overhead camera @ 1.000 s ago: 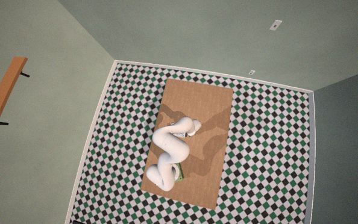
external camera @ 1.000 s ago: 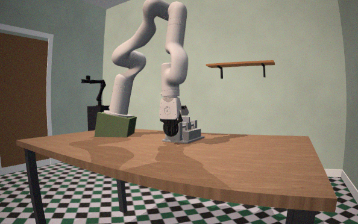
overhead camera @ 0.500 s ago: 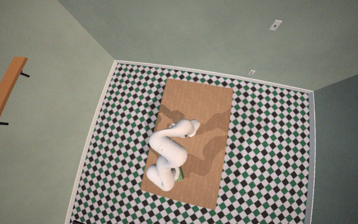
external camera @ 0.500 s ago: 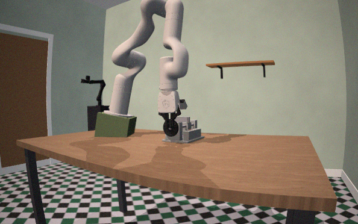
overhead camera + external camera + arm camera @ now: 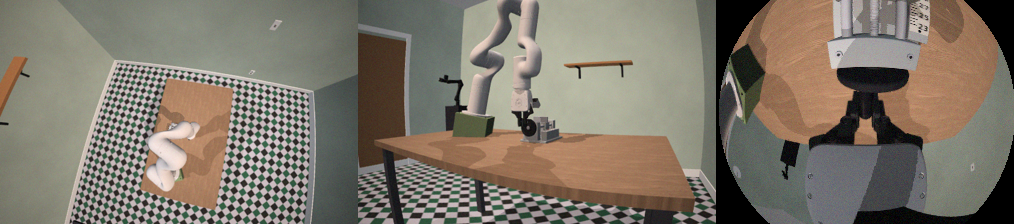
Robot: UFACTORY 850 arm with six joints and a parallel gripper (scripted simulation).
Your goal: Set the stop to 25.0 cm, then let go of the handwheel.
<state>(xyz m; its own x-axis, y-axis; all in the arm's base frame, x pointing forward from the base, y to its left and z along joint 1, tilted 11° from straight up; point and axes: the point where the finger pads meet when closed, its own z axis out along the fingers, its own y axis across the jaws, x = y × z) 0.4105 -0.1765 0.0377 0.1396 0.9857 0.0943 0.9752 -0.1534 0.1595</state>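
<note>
A grey stop fixture [image 5: 544,131] stands on the wooden table with a black handwheel [image 5: 528,127] on its near end. My gripper [image 5: 524,121] comes straight down from above and is shut on the handwheel. In the wrist view the two black fingers close on the handle sticking out from the handwheel's face, with the grey fixture body and its printed scale [image 5: 921,19] beyond it. I cannot read the scale. In the overhead view the arm [image 5: 169,144] hides the fixture almost entirely.
The arm's green base block [image 5: 473,126] sits on the table left of the fixture. A wooden wall shelf [image 5: 598,64] hangs behind. A black stand [image 5: 455,100] is behind the table's left end.
</note>
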